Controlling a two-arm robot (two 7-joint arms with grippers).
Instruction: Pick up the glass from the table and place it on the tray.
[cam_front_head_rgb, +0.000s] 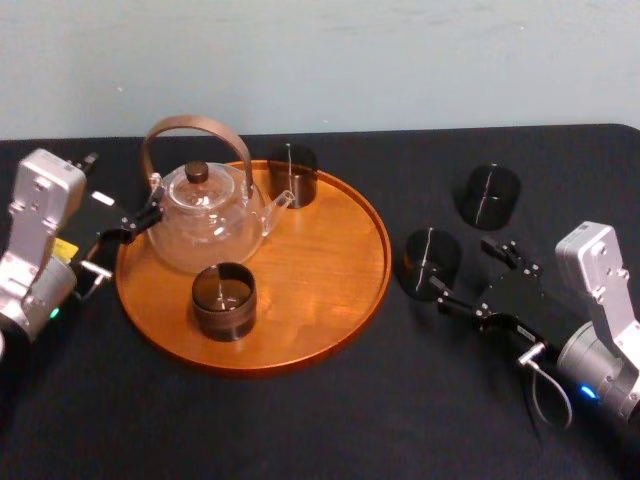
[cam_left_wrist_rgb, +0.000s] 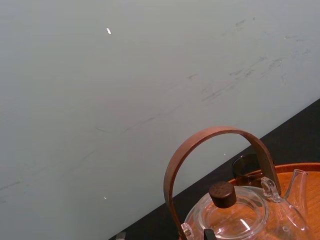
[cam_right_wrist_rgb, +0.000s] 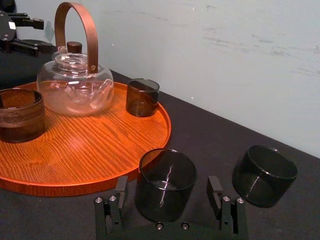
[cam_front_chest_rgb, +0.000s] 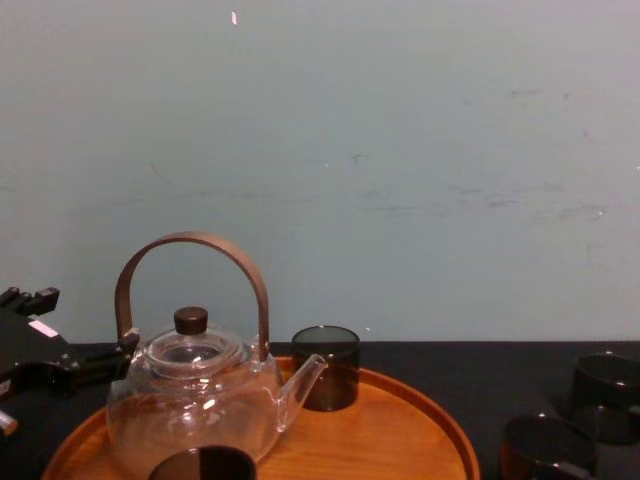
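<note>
A dark smoked glass (cam_front_head_rgb: 432, 262) stands on the black table (cam_front_head_rgb: 300, 420), just right of the round wooden tray (cam_front_head_rgb: 320, 270). My right gripper (cam_front_head_rgb: 462, 270) is open at this glass. In the right wrist view the glass (cam_right_wrist_rgb: 165, 184) sits between the spread fingers (cam_right_wrist_rgb: 120, 196) of the right gripper (cam_right_wrist_rgb: 167, 200), with a gap on both sides. A second glass (cam_front_head_rgb: 487, 195) stands farther back on the table. My left gripper (cam_front_head_rgb: 135, 215) is open and hangs at the tray's left edge beside the teapot.
On the tray stand a glass teapot (cam_front_head_rgb: 205, 225) with a brown hoop handle, a dark glass (cam_front_head_rgb: 292, 175) at the back and another (cam_front_head_rgb: 224, 300) at the front. The tray's right half is bare wood. A pale wall rises behind the table.
</note>
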